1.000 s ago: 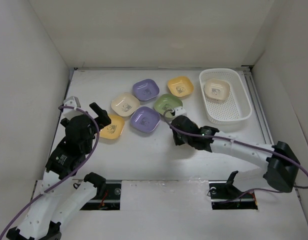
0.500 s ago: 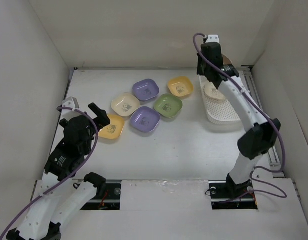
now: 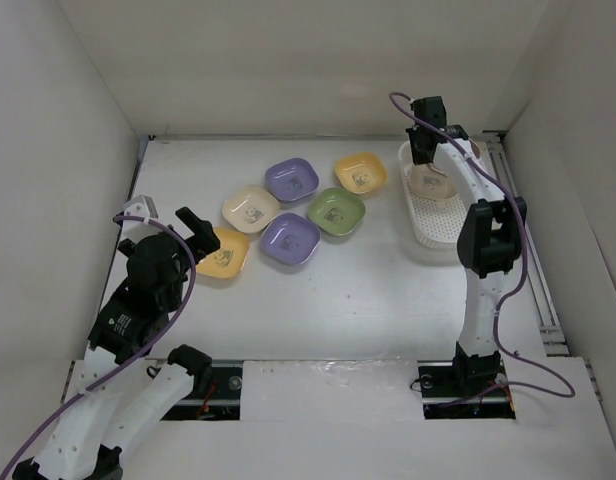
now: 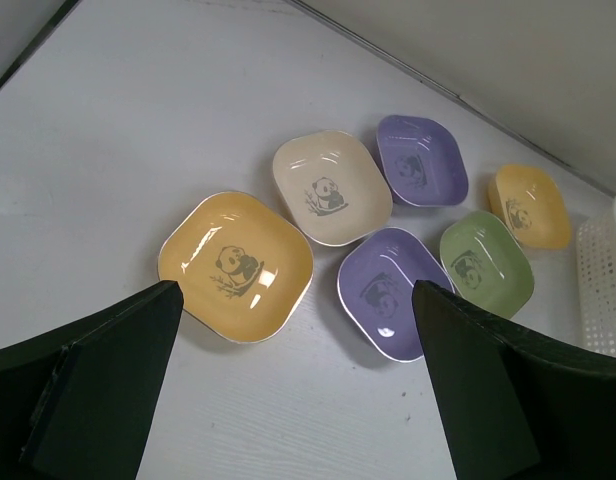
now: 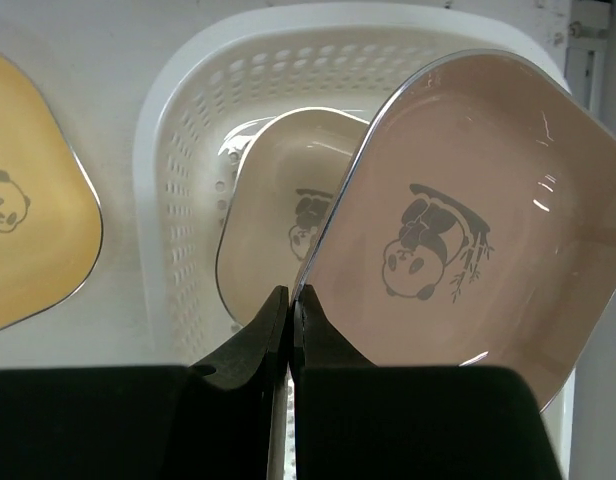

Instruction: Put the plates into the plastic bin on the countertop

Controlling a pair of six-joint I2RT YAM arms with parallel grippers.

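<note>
Your right tool (image 5: 288, 312) grips the rim of a brown plate (image 5: 468, 230), held above the bin (image 5: 178, 130), where a cream plate (image 5: 263, 230) lies. Placing appears to be in hand; next, lower and release. Your left tool (image 4: 296, 290) stands wide above a yellow plate (image 4: 236, 265) on the tabletop (image 4: 138, 120).

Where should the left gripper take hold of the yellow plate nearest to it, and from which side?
Probably the near rim, from above: the yellow plate lies flat and shallow, so only its thin raised edge fits inside the open left gripper.
</note>
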